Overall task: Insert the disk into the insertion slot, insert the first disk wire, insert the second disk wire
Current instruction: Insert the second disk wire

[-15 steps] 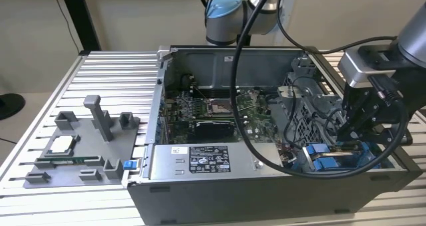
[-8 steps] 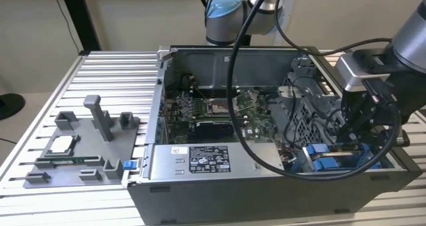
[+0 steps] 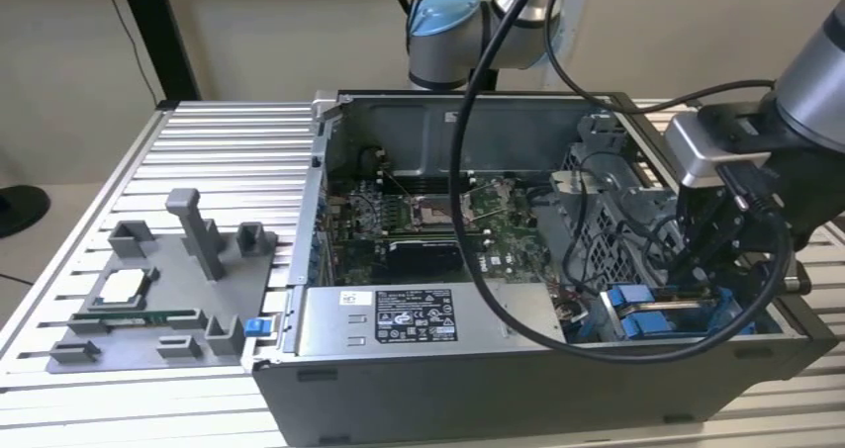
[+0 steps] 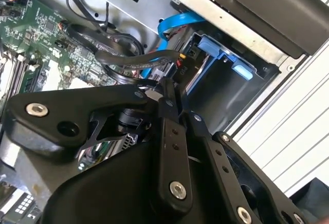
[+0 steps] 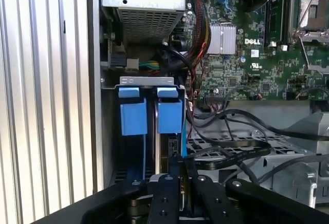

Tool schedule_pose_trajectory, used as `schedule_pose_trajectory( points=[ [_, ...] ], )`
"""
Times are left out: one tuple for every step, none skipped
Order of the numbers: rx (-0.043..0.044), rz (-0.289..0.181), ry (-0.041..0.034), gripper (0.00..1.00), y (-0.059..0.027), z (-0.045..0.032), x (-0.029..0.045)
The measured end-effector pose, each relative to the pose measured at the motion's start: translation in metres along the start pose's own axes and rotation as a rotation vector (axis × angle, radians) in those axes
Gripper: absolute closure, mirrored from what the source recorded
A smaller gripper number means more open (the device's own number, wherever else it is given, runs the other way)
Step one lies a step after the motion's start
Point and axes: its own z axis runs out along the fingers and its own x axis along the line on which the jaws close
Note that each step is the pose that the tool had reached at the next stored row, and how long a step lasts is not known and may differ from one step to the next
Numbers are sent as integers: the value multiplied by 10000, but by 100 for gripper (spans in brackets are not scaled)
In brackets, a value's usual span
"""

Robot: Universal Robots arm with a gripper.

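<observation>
Inside open computer case (image 3: 528, 369), over insertion slot (image 5: 151, 116) | tool (image 4: 169, 98) clenched, fingers together beside black cables (image 4: 133, 59) | nothing visibly grasped

Open PC case (image 3: 528, 369) on slatted metal desk (image 3: 212, 141). Inside case: green motherboard (image 3: 436, 216) w/ CPU socket, grey PSU box (image 3: 396, 319) w/ sticker along the case's front wall. Black cables (image 5: 231, 147) loop over the board. Grey fixture plate (image 3: 145, 300) w/ upright posts on desk, at the exterior view's left of case; small blue clip (image 3: 257, 325) between plate & case.
</observation>
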Motion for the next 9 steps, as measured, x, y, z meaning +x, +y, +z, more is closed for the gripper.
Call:
schedule_pose_trajectory(
  points=[
    [5,-1,-1,100,0,3,2],
    [13,-1,-8,100,0,6,6],
    [18,-2,-14,100,0,9,9],
    [20,-2,-18,100,0,11,13],
    [22,-2,-22,100,-1,13,17],
    [24,-3,-24,100,-1,15,20],
    [26,-3,-26,100,-1,16,23],
    [31,-3,-34,100,-1,18,25],
    [39,-4,-45,100,-1,19,25]
  ],
)
